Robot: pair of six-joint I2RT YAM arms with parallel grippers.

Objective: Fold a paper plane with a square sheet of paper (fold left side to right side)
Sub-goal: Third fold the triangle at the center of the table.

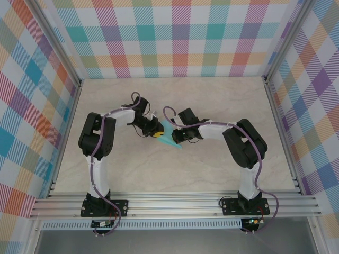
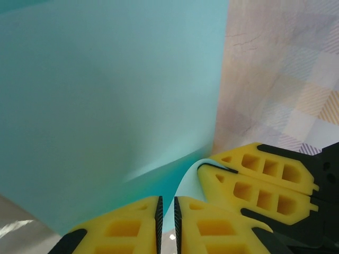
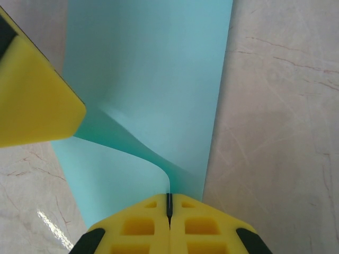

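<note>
right gripper (image 3: 169, 205) clamped on the turquoise sheet of paper (image 3: 153, 69), bottom centre of right wrist view; a lifted fold curls into its closed jaws; left gripper (image 2: 167, 219) at bottom of left wrist view, jaws down to a thin slit at the sheet, can't tell if it's pinching; top view: sheet mid-frame between both grippers, on the marble-look table (image 1: 212, 100)

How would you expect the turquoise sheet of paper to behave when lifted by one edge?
Likely floppy: the sheet of paper curls in a soft wave beyond the right gripper pinching its edge. Probably light, since that thin pinch seems to hold it. It may crease easily; a ridge already shows.
</note>
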